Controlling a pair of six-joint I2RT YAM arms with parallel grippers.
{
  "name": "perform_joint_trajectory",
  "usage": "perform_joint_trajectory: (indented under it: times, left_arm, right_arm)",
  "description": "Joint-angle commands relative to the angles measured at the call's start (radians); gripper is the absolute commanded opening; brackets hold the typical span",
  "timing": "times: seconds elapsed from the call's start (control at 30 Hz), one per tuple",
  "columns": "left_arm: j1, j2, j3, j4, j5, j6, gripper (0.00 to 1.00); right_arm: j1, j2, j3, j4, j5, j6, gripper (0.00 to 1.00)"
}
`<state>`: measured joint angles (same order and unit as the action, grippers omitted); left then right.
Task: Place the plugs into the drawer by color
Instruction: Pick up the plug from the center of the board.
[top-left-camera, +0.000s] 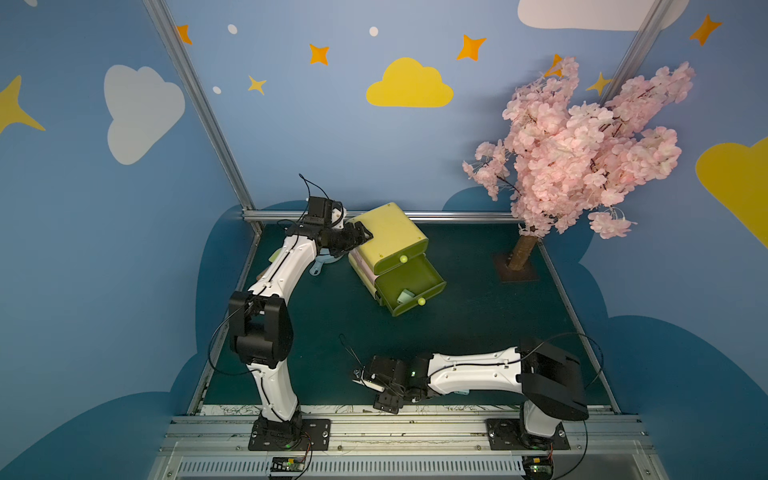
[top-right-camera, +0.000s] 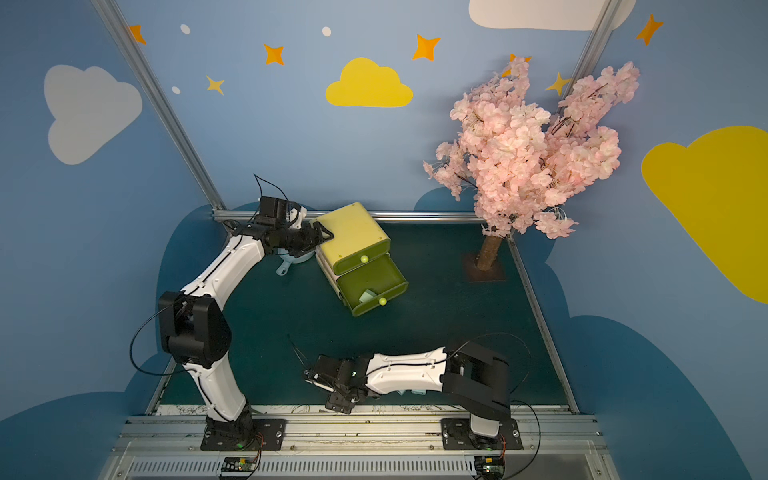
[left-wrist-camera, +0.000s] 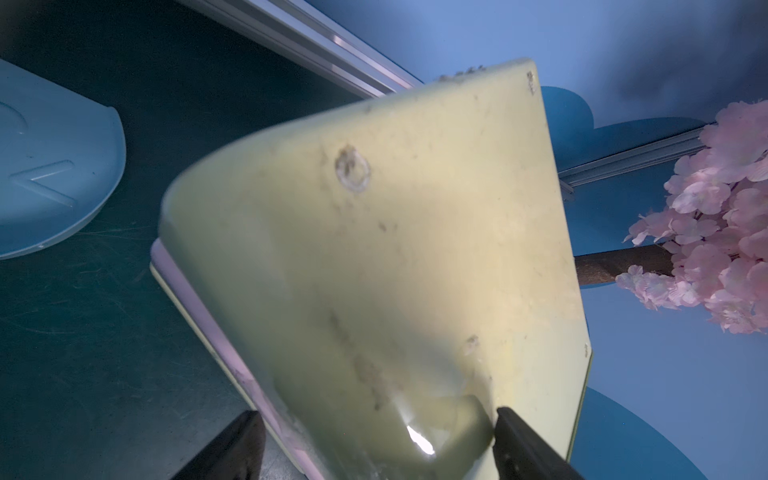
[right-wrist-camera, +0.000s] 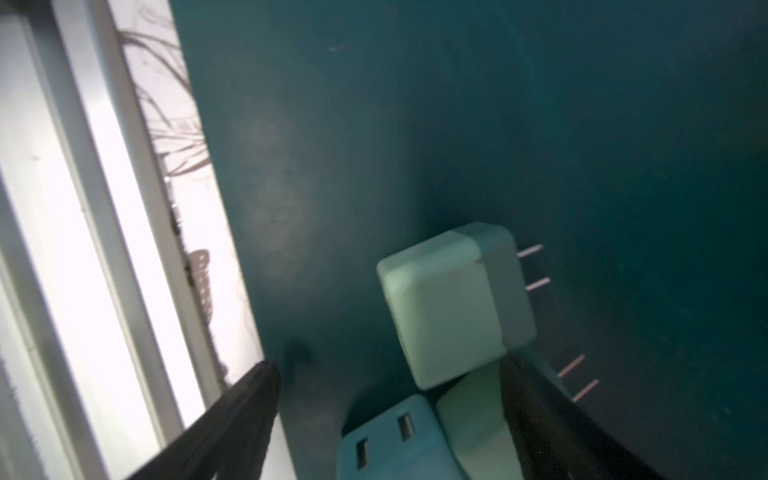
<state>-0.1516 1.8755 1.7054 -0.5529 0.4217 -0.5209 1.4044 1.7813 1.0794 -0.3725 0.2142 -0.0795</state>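
Down at 6 o'clock our right gripper (right-wrist-camera: 385, 363) hangs spread wide by the mint plug (right-wrist-camera: 444, 307) and blue plug (right-wrist-camera: 390, 444) (next pick, we reckon). At 12 o'clock our left gripper (left-wrist-camera: 378, 413) clamps the drawer chest (top-left-camera: 388, 232), steadying it with its middle drawer (top-left-camera: 409, 276) pulled out.

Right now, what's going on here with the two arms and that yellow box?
The left end effector straddles the back corner of the yellow drawer chest, apparently steadying it. Its middle drawer is pulled out with one pale plug inside. The right end effector hangs open over a mint green plug and a light blue plug at the table's front edge. Nothing is lifted yet.
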Motion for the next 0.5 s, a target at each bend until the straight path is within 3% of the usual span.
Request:
perform_joint_trajectory:
  times: [0.0, 0.2, 0.47]
  left_arm:
    - [-0.002, -0.016, -0.022, -0.045, -0.023, 0.017, 0.87]
    - [-0.005, -0.022, -0.028, -0.045, -0.022, 0.019, 0.87]
    - [-0.008, -0.026, -0.035, -0.037, -0.023, 0.014, 0.87]
  right_arm:
    - [-0.01, 0.028, 0.031, 0.04, 0.099, -0.027, 0.88]
    - [-0.085, 0.033, 0.028, 0.062, 0.09, -0.043, 0.88]
    - [-0.144, 0.018, 0.054, 0.072, 0.069, -0.055, 0.8]
